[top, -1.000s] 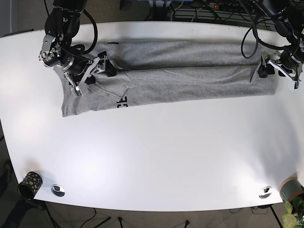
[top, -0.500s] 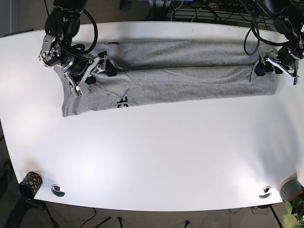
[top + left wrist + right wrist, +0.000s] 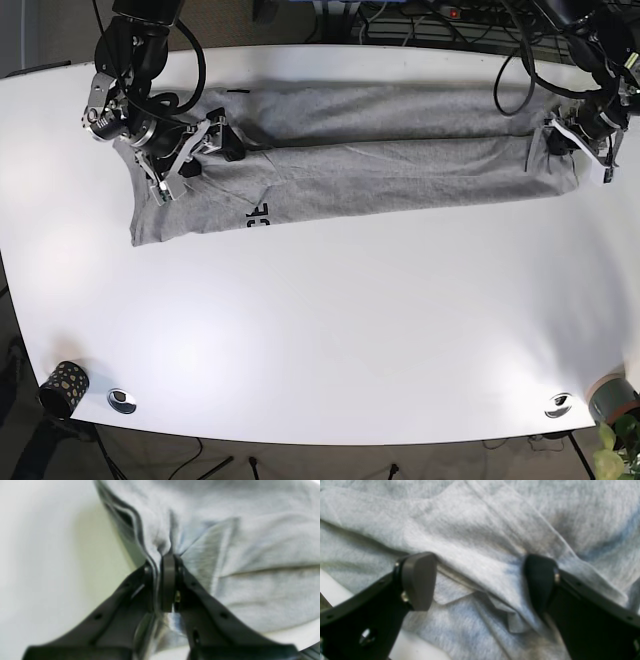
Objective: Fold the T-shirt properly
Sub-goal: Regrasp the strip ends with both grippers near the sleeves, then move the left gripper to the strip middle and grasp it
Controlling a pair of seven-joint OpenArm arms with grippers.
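The grey T-shirt (image 3: 350, 170) lies stretched along the far side of the white table (image 3: 330, 330), its long edges already folded in. The left gripper (image 3: 165, 580) has its 2 fingers pinched tight on a thin fold at one end, while the right gripper (image 3: 480, 580) sits spread wide over the other end, gripping nothing. With only 1 end held, any lift or pull would likely drag the loose end, skew the fold, or slip that shallow pinch free.

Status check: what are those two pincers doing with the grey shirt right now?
Left pincer shut on T-shirt edge. Right pincer open, pads pressing into the cloth. Shirt folded lengthwise on table. Nothing in the way.
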